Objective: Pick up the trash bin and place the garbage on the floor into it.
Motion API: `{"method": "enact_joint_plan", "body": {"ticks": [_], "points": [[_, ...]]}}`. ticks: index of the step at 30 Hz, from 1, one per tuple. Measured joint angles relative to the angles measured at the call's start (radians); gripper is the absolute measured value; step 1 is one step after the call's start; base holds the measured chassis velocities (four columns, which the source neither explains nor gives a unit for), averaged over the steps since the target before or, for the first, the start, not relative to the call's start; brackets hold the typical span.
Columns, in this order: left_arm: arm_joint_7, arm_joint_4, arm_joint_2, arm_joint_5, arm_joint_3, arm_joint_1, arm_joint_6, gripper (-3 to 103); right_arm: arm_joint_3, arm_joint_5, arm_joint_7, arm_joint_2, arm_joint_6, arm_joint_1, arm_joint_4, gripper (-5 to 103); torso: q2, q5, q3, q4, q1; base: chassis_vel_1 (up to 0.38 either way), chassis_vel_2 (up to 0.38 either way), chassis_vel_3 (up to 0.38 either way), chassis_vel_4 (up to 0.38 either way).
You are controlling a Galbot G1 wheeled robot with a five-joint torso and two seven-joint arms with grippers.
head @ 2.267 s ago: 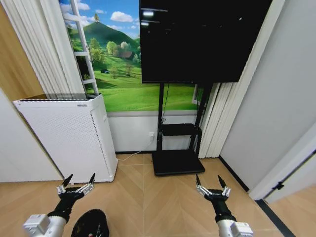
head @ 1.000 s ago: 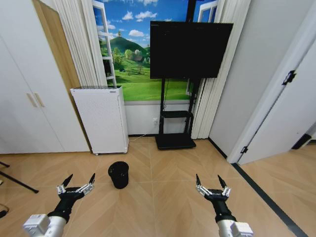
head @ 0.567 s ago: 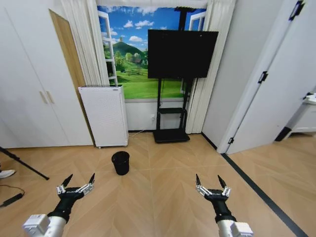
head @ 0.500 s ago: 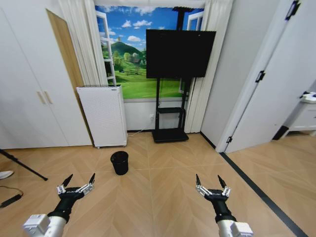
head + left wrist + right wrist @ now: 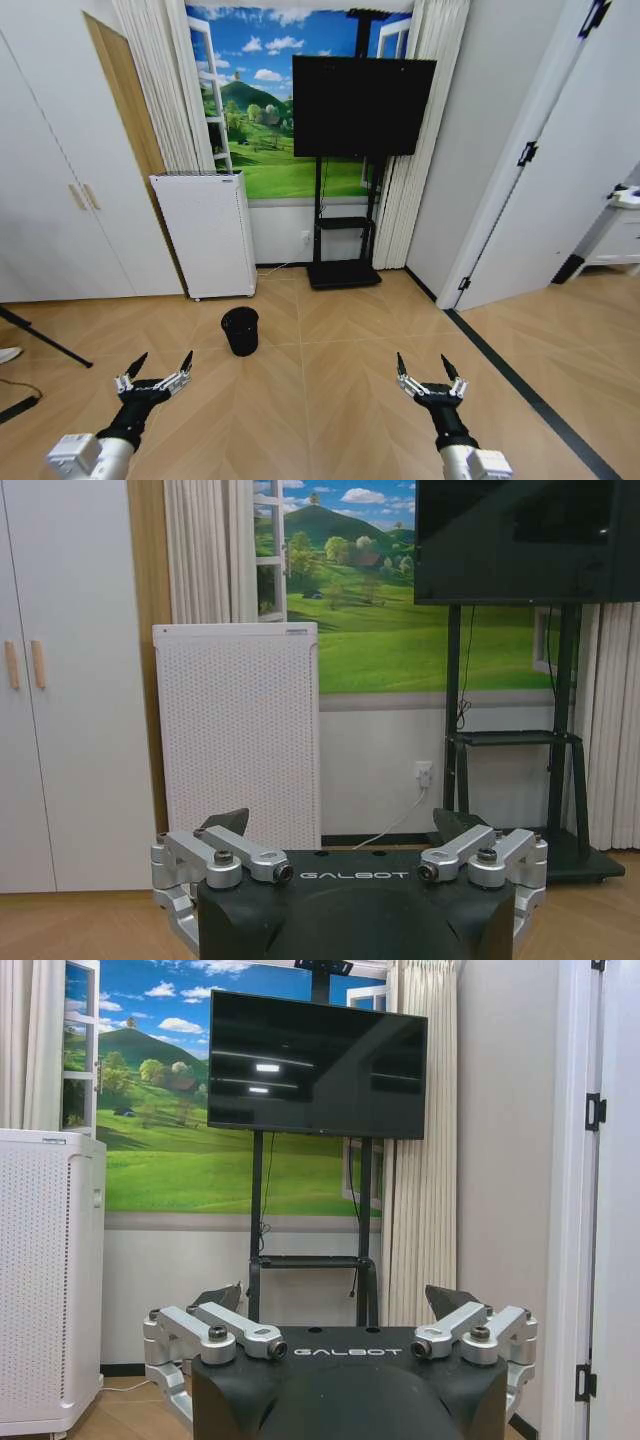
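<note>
The trash bin (image 5: 240, 331) is a small black mesh basket standing upright on the wood floor, in front of the white appliance. My left gripper (image 5: 153, 377) hovers open low at the left of the head view, nearer to me than the bin and a little to its left. My right gripper (image 5: 428, 381) hangs open low on the right, well away from the bin. In the wrist views both the left gripper (image 5: 340, 825) and the right gripper (image 5: 335, 1300) have their fingers spread with nothing between them. The garbage is out of view.
A white perforated appliance (image 5: 206, 234) stands against the back wall, with a TV on a black stand (image 5: 345, 274) to its right. White cupboard doors (image 5: 50, 200) line the left side and a white door (image 5: 560, 190) the right. A black tripod leg (image 5: 40, 338) crosses the floor at far left.
The whole picture has shifted as the camera pulled back from the wall and swung slightly; the bin now sits farther off. Both grippers kept their open pose.
</note>
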Motion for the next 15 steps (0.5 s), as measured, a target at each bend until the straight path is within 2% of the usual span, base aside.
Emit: {"method": "enact_joint_plan", "body": {"ticks": [15], "points": [[0.000,0.000,0.000,0.000,0.000,0.000,0.000,100,0.000,0.000,0.000,0.000,0.000,0.000,0.000,100,0.000,0.0000,0.000,0.0000,0.000,0.000,0.000,0.000,0.000]]}}
